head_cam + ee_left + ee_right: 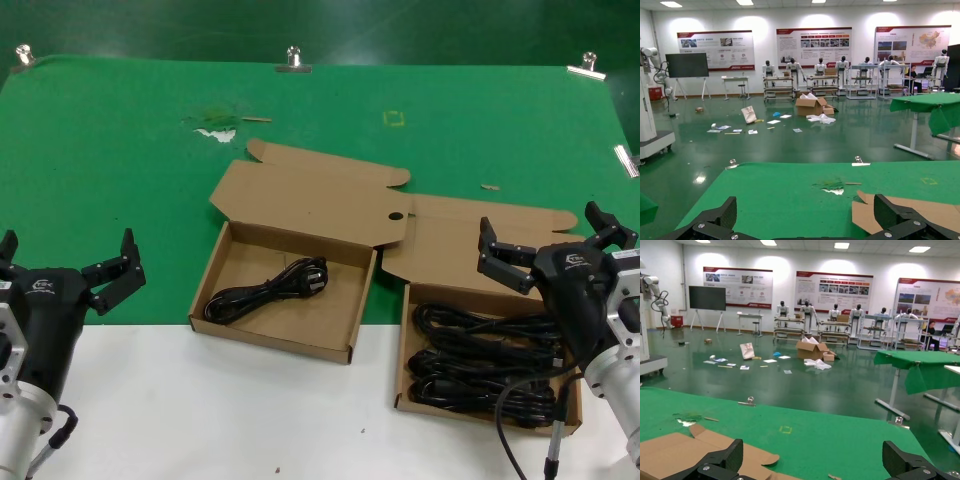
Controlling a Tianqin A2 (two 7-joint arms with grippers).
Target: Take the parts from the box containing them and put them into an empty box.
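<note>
Cords (487,366) crowded the right box (420,300); my right end effector (552,245) hovered released above, left end effector (68,262) released too.

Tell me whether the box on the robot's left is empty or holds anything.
Not empty. The left box holds one coiled black cord lying on its otherwise bare brown floor, lid folded back open.
</note>
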